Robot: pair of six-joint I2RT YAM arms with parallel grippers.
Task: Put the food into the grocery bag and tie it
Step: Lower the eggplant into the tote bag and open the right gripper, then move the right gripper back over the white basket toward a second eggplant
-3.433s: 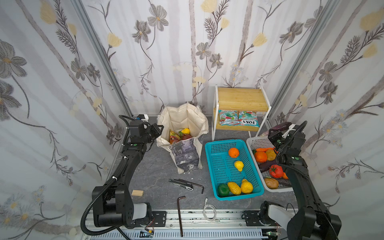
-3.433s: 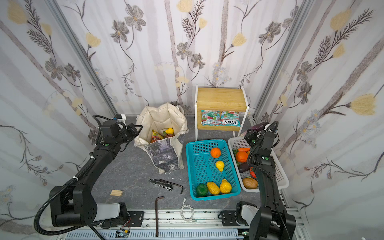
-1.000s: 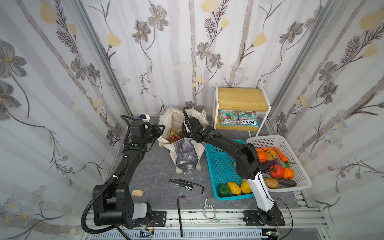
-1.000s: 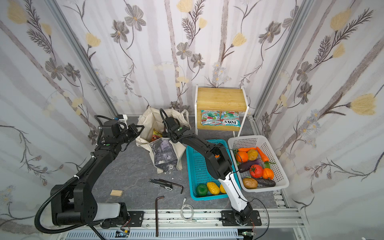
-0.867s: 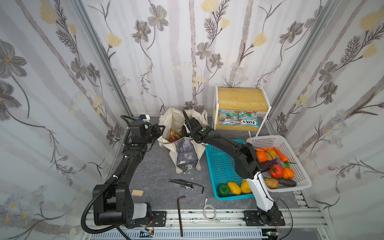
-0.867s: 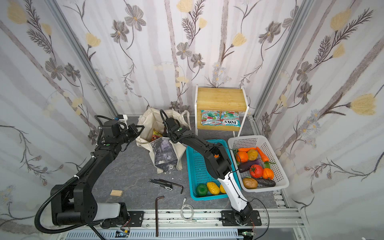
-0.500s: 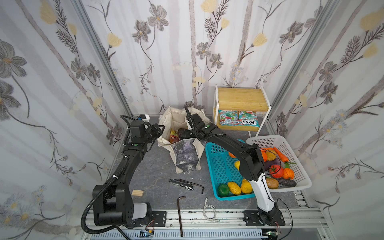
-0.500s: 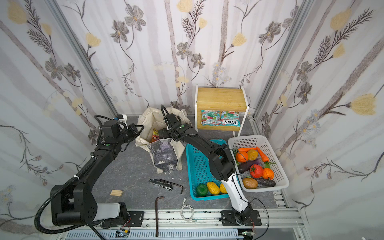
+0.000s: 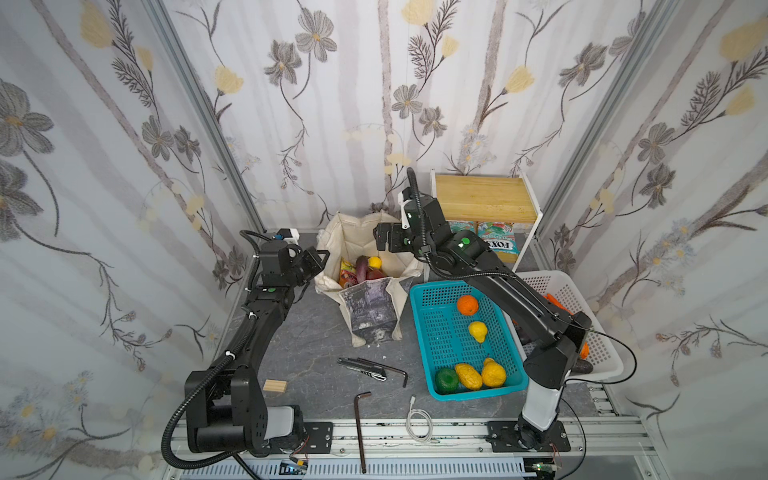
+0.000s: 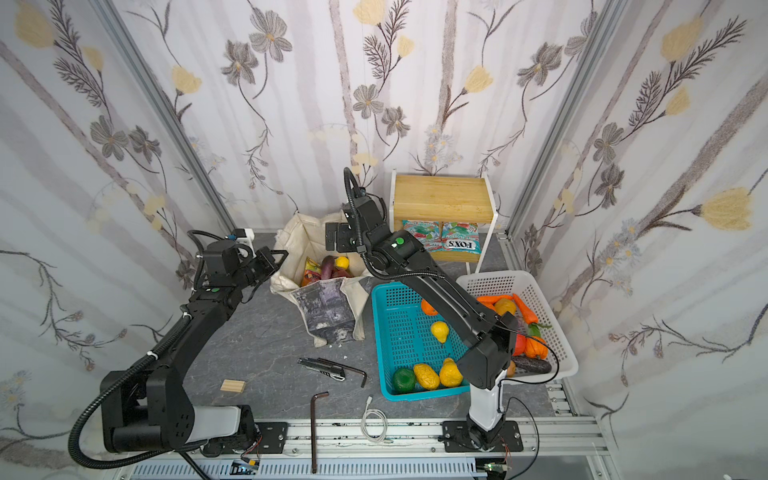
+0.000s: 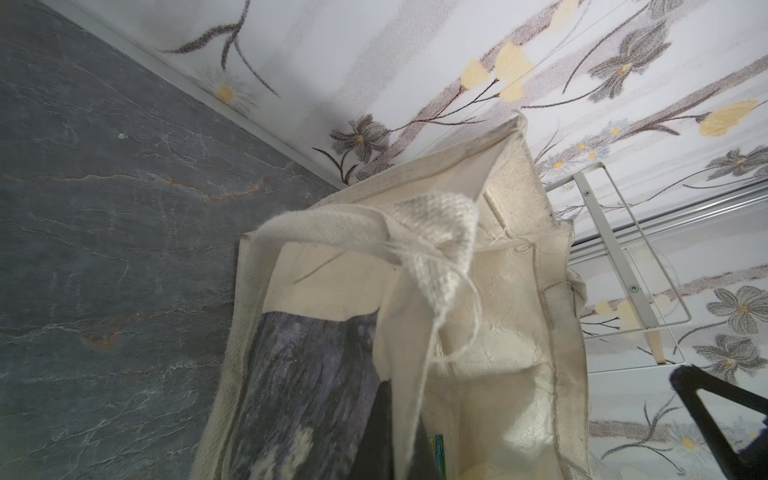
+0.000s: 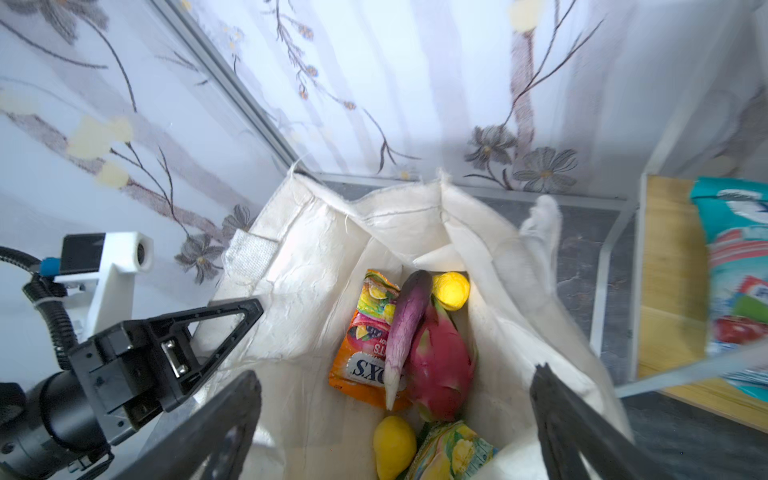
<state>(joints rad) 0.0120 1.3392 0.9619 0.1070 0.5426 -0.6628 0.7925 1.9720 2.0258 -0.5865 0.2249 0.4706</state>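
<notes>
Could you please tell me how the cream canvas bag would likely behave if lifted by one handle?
The grocery bag looks floppy: its walls crease and sag, so it would probably collapse rather than hold shape. The woven handle droops limply, suggesting it bends easily. The food lies loose inside and may shift, tilting the load.

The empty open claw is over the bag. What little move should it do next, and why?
Probably lift the right gripper up, clear of the bag. Its jaws are open and empty above the eggplant and dragon fruit lying inside, so nothing is left to drop, and the left gripper pinches the bag's edge. More fruit waits in the blue basket.
</notes>
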